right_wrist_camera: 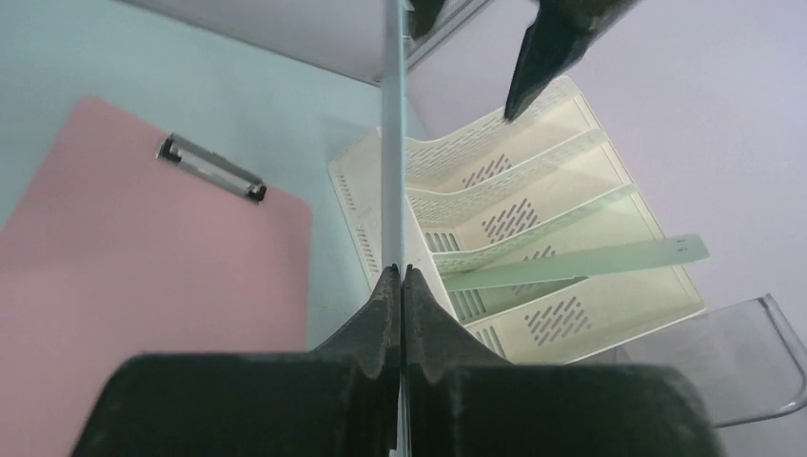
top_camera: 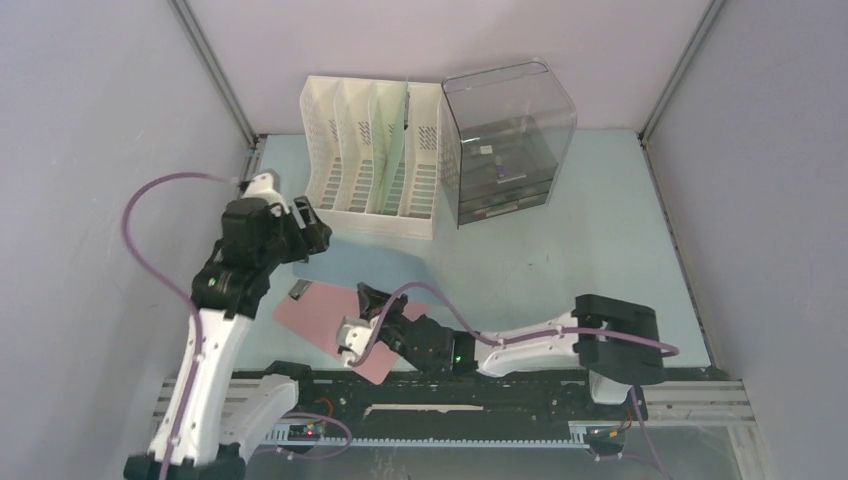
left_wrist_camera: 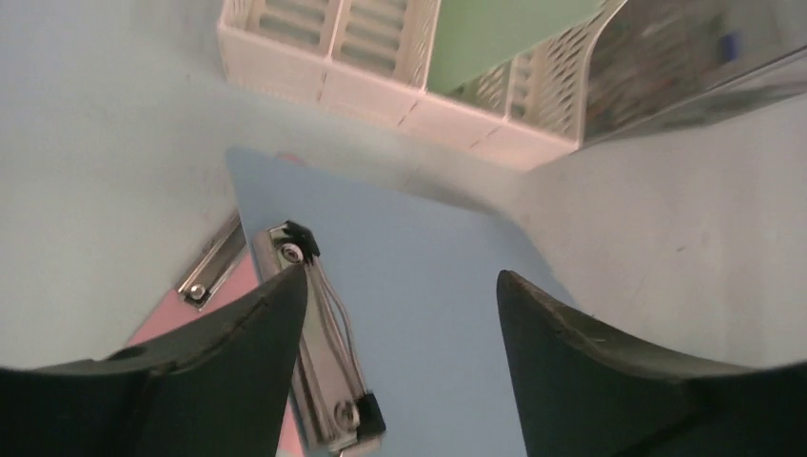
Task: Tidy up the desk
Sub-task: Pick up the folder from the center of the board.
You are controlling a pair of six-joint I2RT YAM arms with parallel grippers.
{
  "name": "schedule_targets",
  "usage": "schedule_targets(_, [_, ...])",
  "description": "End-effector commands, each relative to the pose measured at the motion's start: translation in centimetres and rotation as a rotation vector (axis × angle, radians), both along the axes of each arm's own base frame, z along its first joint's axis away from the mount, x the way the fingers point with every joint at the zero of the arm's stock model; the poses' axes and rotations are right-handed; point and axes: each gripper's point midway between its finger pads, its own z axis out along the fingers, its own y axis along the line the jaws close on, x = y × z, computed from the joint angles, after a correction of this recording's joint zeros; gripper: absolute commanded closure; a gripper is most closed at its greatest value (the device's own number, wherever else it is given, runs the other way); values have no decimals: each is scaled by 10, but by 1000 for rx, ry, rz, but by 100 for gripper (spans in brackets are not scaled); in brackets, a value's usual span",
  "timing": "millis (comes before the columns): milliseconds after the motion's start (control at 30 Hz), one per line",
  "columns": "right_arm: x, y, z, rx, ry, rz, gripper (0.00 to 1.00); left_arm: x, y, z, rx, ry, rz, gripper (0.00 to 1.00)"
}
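Desk (top_camera: 585, 250) — pale mint, matte; grey walls (top_camera: 90, 120) enclose it.

Rack (top_camera: 372, 165) stood at back of desk (top_camera: 580, 250); drawer unit (top_camera: 505, 140) just right of it. Board (top_camera: 392, 150) sat in an inner rack slot. Before rack, upper clipboard (top_camera: 375, 268) was held up in right gripper above lower clipboard (top_camera: 325, 318).
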Motion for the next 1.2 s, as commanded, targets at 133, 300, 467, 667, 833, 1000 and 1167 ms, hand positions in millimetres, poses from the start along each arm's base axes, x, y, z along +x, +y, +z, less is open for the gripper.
schedule_targets(133, [19,-20,31,124,176,20,100,-34,20,97,-270,-433,235,0])
schedule_targets(300, [28,-25,30,130,212,15,100,-58,27,116,-407,-530,307,0])
schedule_targets(467, [36,-32,35,156,246,9,100,-57,1,105,-585,-465,244,1])
schedule_targets(667, [47,-39,34,172,287,-2,100,-51,-33,66,-785,-259,209,2])
schedule_targets(833, [50,-39,31,169,297,-2,100,-48,-36,48,-854,-197,263,1])
schedule_targets(1000, [50,-38,28,162,297,-2,100,-36,-54,28,-832,-118,273,2])
schedule_targets(1167, [50,-38,28,155,292,-4,100,-14,-56,1,-724,-69,388,23])
